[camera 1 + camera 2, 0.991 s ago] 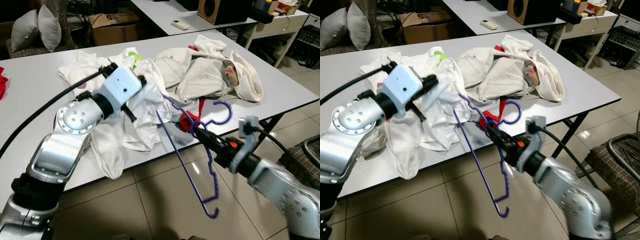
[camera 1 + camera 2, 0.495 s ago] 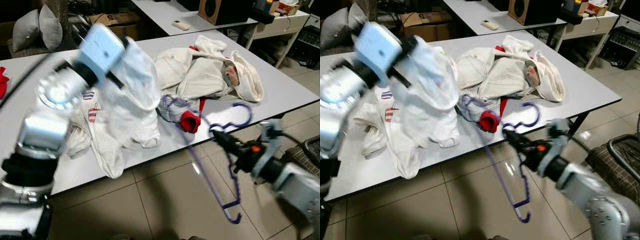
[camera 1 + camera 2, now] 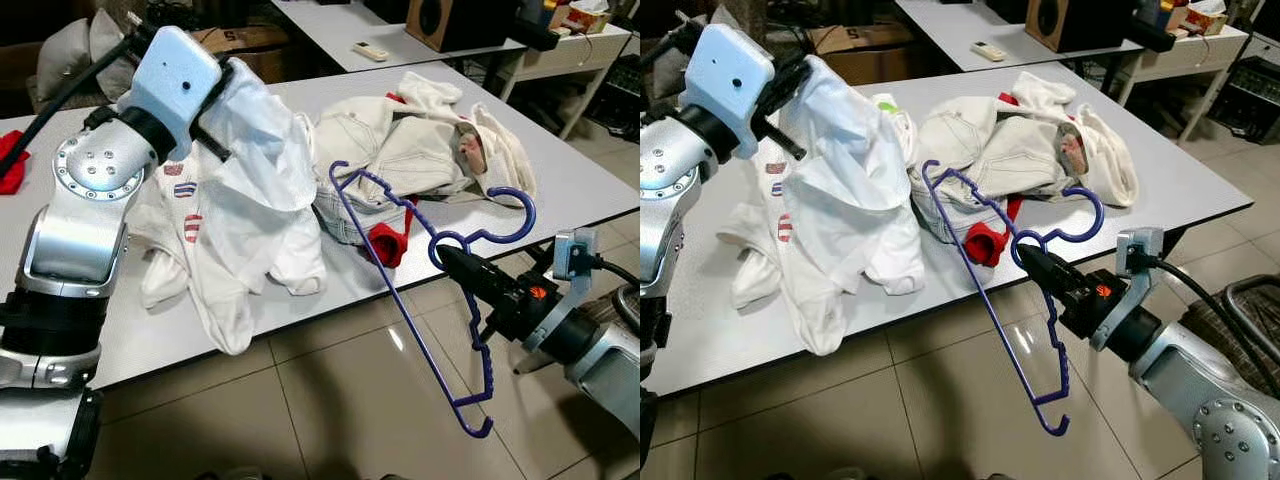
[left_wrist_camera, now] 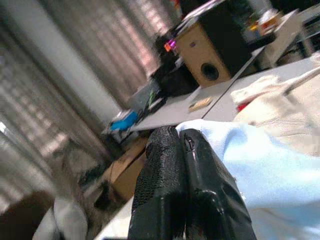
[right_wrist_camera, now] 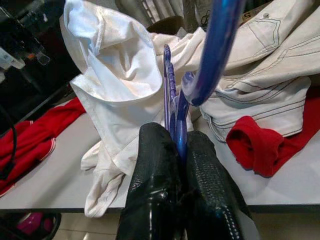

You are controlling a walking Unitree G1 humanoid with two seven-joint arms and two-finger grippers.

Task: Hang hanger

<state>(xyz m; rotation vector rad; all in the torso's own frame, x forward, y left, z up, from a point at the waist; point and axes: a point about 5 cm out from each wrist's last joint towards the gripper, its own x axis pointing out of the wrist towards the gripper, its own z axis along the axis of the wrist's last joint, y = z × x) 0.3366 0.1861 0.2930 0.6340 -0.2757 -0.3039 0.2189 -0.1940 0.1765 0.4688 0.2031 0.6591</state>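
Observation:
A purple plastic hanger [image 3: 400, 300] hangs in the air off the table's front edge, its hook [image 3: 505, 215] up and to the right. My right gripper [image 3: 452, 262] is shut on the hanger just below the hook; in the right wrist view the fingers [image 5: 165, 165] clamp the purple bar [image 5: 176, 120]. My left gripper [image 3: 222, 85] is raised over the table's left part and is shut on a white shirt [image 3: 245, 190], which drapes down to the tabletop. In the left wrist view the fingers [image 4: 175, 165] pinch pale cloth [image 4: 250, 165].
A pile of cream clothes [image 3: 420, 150] and a red garment [image 3: 386, 243] lie on the grey table [image 3: 140, 340]. A second table with a speaker [image 3: 450, 20] stands behind. Tiled floor [image 3: 330, 410] lies below the hanger. A dark chair [image 3: 1250, 320] is at the right.
My left gripper has lifted the white shirt up off the table. My right gripper has drawn the hanger right and clear of the clothes.

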